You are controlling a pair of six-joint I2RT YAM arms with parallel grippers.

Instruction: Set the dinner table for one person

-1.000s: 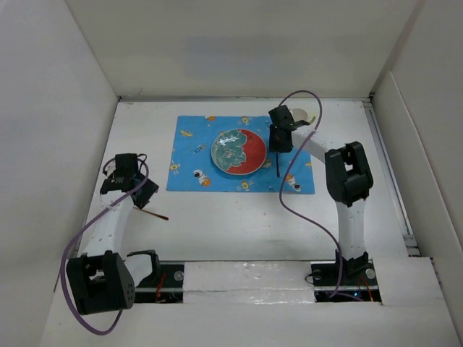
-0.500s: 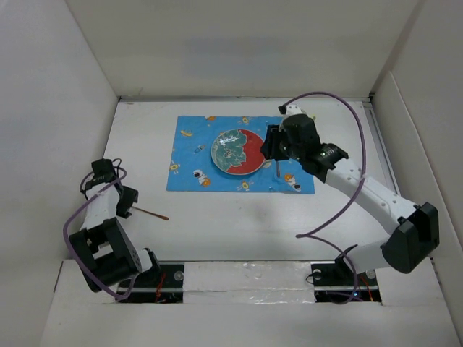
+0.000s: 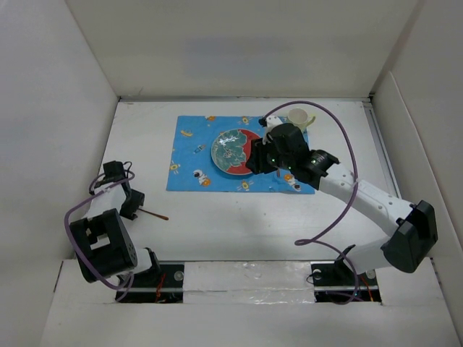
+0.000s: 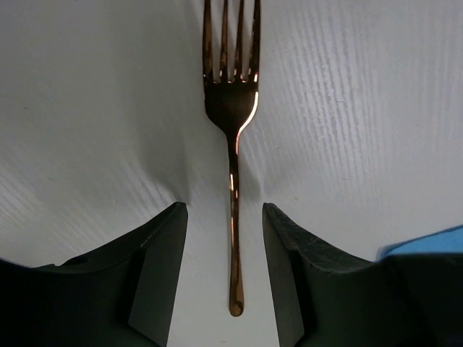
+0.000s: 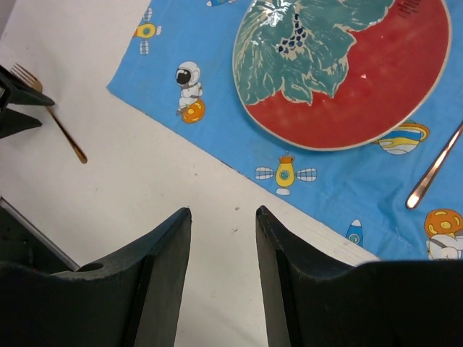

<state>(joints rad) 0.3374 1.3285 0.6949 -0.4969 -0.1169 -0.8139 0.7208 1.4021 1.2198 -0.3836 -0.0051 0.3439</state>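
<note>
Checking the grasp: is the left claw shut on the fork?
No, the left claw is open, with a clear gap on each side of the fork handle.

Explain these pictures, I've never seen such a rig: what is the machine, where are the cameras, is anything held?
Two robot arms, each ending in a two-finger gripper, are bolted at the near edge of a white table. The wide picture comes from a fixed camera above and behind them; the other two come from cameras on the wrists. On the table lie a blue mat carrying a red and green plate, a cup and a copper fork. The left gripper stands open around the fork's handle, not gripping; the right gripper, open, hovers empty near the plate.
</note>
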